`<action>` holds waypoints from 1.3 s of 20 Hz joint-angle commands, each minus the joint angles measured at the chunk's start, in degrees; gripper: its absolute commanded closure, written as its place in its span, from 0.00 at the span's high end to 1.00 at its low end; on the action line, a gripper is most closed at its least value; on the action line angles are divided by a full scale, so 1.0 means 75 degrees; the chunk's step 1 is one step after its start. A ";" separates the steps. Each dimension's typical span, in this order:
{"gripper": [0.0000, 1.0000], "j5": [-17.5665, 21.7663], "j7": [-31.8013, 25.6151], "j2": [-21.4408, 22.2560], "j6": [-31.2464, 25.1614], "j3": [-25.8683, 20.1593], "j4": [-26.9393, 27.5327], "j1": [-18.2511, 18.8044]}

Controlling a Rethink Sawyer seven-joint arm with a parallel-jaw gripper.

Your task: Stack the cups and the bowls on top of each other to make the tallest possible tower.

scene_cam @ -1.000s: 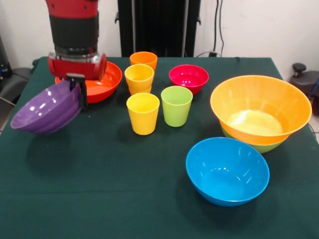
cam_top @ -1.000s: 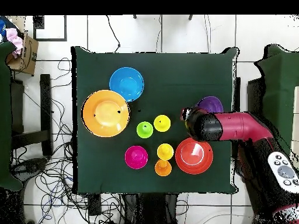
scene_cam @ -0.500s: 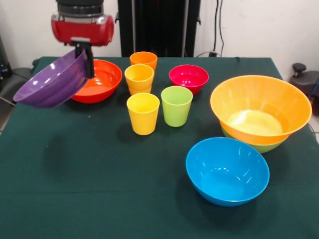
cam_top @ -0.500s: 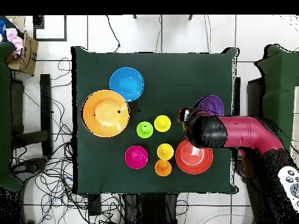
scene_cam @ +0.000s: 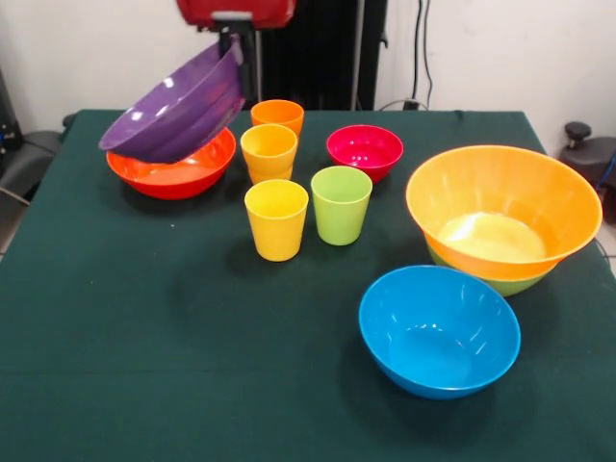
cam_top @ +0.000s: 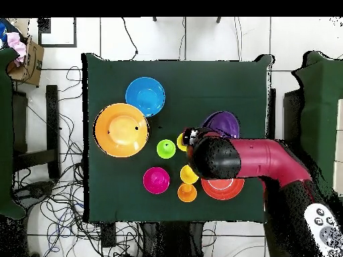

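Currently, in the front view going left to right: the red-orange bowl sits near the table's far left corner. The purple bowl hangs tilted above it, clear of the cloth, its rim pinched by the gripper, whose dark fingers clamp the bowl's upper right edge. Next comes a cluster of cups: an orange cup farthest back, a yellow cup just in front of it, then another yellow cup and a lime green cup side by side, nearer the table's middle. The small magenta-red bowl stands just right of the back cups. Toward the right edge, the large orange bowl is nested in the lime green bowl, of which only a sliver of rim shows underneath. The blue bowl sits alone in front of that pair, closer to the near edge. In the overhead view the arm covers the cup cluster in part, with the purple bowl showing beside its wrist.
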State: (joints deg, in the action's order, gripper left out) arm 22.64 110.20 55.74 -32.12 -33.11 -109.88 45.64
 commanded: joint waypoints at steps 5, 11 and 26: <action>0.00 -0.0920 0.0660 0.0913 -0.0266 -0.0078 -0.1344 -0.0796; 0.00 -0.1191 0.0971 0.1259 -0.0463 0.0282 -0.1281 -0.1350; 0.00 -0.1671 0.1973 0.1481 -0.0451 0.1336 -0.1215 -0.3021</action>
State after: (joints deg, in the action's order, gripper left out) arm 11.34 112.43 67.46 -32.11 -28.54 -115.90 26.46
